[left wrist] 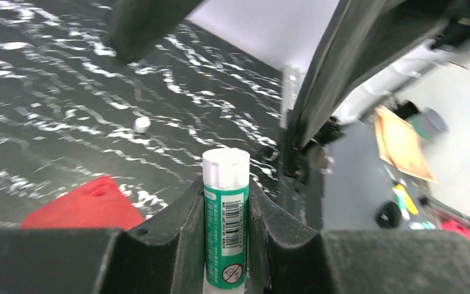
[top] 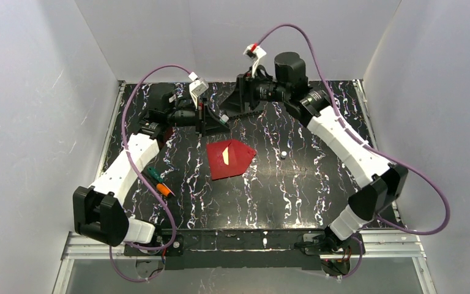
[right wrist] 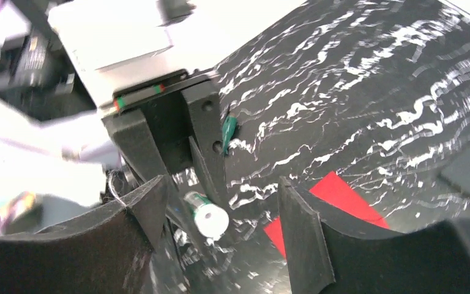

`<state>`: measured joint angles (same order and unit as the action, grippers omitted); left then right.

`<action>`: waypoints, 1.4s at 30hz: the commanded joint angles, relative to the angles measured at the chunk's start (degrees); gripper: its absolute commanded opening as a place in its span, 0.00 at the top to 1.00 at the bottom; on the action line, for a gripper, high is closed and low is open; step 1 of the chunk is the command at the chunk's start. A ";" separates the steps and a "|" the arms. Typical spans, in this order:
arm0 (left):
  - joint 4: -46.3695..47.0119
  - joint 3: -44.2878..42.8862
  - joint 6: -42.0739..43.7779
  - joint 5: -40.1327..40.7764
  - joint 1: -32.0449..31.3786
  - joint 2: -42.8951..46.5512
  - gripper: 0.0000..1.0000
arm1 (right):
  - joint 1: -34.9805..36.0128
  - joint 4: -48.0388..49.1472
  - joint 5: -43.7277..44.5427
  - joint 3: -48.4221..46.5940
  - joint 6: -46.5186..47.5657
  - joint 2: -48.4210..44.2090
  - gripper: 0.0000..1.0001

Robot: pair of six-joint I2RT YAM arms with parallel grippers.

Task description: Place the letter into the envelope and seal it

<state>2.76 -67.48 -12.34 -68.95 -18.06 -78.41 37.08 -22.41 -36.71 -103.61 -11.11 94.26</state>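
The dark red envelope lies flat mid-table with its pointed flap open. A pale strip shows on it. No separate white letter sheet is in view. My left gripper hovers behind the envelope, shut on a green glue stick with a white end. My right gripper is open and faces the left one. The glue stick's white end sits beyond the right fingers' tips without touching them. The envelope also shows in the left wrist view and the right wrist view.
A small white cap lies on the black marbled table right of the envelope; it also shows in the left wrist view. A green and orange tool lies at the left. White walls enclose the table.
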 commanded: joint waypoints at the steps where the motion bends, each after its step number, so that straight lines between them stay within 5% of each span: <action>1: 2.21 0.99 2.75 17.04 -0.13 3.41 1.00 | 0.10 16.71 22.32 9.30 -28.54 -6.67 0.28; 5: 3.84 1.31 2.94 24.36 -0.20 4.65 1.00 | 3.44 16.29 34.10 11.38 -34.73 -6.82 0.26; 9: 4.35 1.71 2.18 26.92 -0.17 5.02 1.00 | 5.37 15.40 35.55 9.51 -40.59 -3.62 0.11; 12: 4.35 2.10 1.67 28.75 -0.16 5.76 1.00 | 6.97 14.30 36.33 8.13 -42.17 -1.75 0.12; 24: 4.12 2.99 -2.25 30.18 -0.15 7.12 1.00 | 8.28 15.59 36.29 7.17 -42.78 -0.68 0.91; 26: 1.70 1.43 -3.61 27.54 -0.14 6.50 1.00 | 8.27 18.07 33.11 7.40 -40.21 -0.98 0.99; 34: 0.72 1.42 -13.65 12.95 -0.20 9.04 1.00 | 6.42 26.98 8.17 8.08 -15.66 -4.83 0.99; 42: 2.03 1.62 -16.59 1.15 -0.19 13.06 1.00 | 5.50 32.18 -13.81 5.51 -15.21 -3.40 0.99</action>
<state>5.23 -65.54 -26.11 -54.52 -16.93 -68.03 41.85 -2.74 -35.40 -94.24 -28.67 91.85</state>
